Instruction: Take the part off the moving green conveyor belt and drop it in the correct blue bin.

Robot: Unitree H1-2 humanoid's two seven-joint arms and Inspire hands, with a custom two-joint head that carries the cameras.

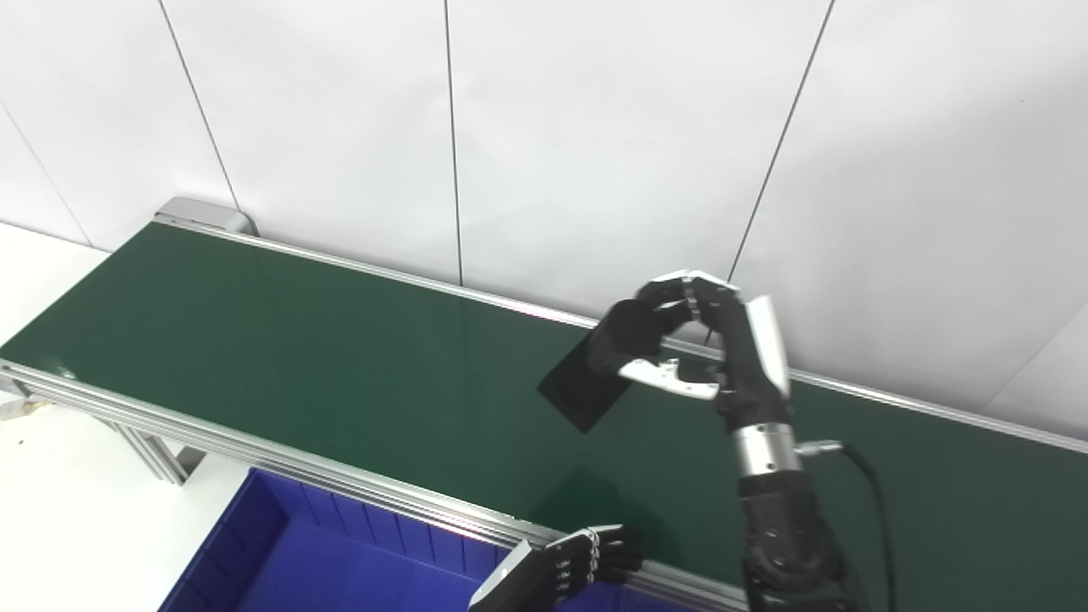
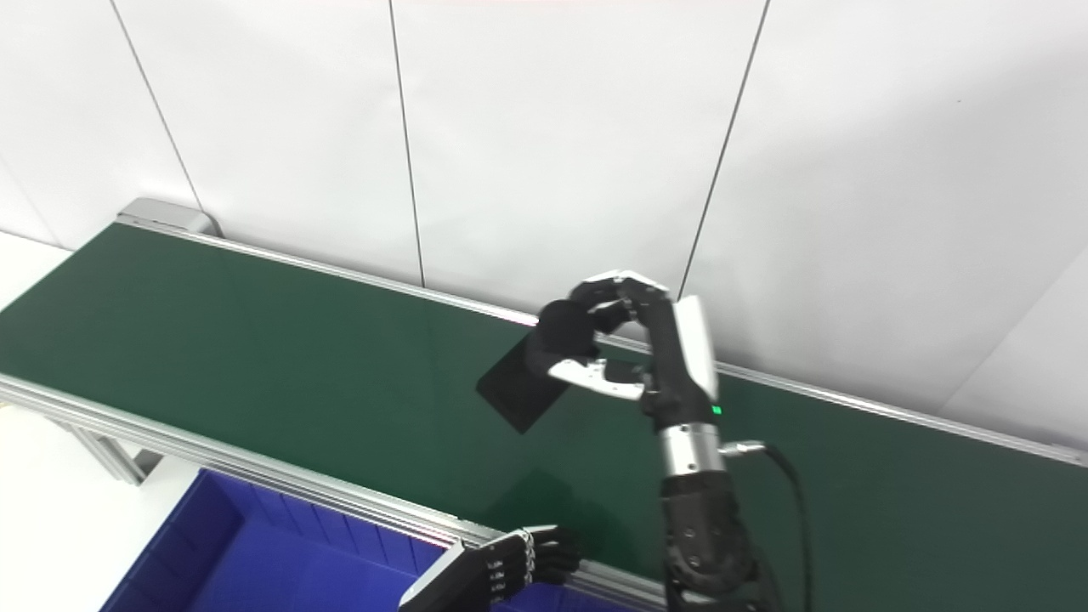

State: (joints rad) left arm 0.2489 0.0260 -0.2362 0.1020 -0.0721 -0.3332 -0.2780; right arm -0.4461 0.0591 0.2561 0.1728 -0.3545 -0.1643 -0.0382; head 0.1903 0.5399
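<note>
Left eye view, working left to right: your green conveyor belt (image 1: 280,357) runs diagonally from the far left end down to the right, framed by aluminium side rails (image 1: 255,450), and its left stretch carries nothing, so the only part in play is the one already in hand. Below the near rail sits the blue bin (image 1: 340,552), open top facing up and tucked right against the belt edge, probably so a drop takes a short swing. Your left hand (image 1: 586,561) hovers low by the near rail beside the bin, fingers curled loosely with nothing in them; whether they're fully closed I can't tell, it looks like it's just waiting out of the way. Further right, your right hand (image 1: 680,340) is raised over the belt's far half, fingers and thumb pinching the upper end of the part, a black round cylinder joined to a flat rectangular plate (image 1: 578,391). The plate hangs tilted, lower corner pointing down at the belt, and a dark shadow below it suggests it's lifted clear, not touching. I'd judge the pick is made; you still need to carry it toward you and over the bin. Grip is only on one end, so watch for the plate swinging or slipping.
</note>
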